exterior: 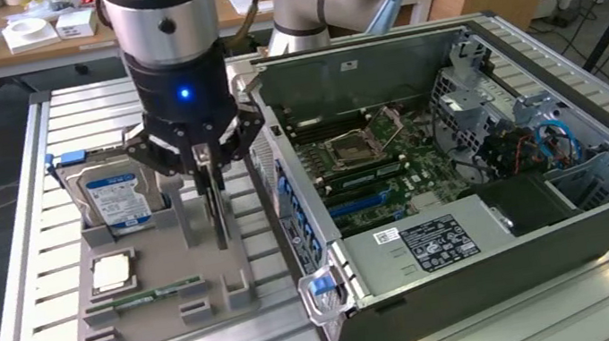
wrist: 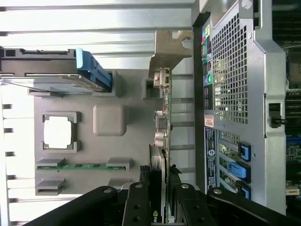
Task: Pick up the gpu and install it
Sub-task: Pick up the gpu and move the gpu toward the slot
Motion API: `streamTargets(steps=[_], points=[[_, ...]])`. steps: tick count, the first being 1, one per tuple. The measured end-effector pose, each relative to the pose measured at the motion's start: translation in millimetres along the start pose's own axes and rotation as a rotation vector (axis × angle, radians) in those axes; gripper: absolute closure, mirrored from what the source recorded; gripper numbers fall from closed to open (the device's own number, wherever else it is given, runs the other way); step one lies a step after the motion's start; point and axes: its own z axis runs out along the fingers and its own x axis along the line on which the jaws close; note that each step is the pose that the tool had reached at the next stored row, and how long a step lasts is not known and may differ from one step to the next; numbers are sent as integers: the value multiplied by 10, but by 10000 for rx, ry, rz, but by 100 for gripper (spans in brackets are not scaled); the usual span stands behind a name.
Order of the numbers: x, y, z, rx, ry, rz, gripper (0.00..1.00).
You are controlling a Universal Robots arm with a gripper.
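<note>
The fingers [wrist: 138, 205] are clamped on the gpu [exterior: 217, 215], which hangs above the gray holder [exterior: 147, 328] on the exterior view's left. Best to lift further up, slowly, then carry it to the case.

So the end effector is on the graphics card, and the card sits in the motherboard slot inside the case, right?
Not quite. The end effector is on the graphics card, but the card is held upright above the gray tray beside the case, not in the motherboard slot. The exterior view shows it.
</note>
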Motion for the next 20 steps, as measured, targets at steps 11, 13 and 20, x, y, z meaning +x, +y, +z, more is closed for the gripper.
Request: streamTargets(steps=[11,13,20], points=[[-6,17,-426,-2,1,0,74],[-8,21,-512,-3,1,0,74],[-12,33,-803,-3,1,0,74]])
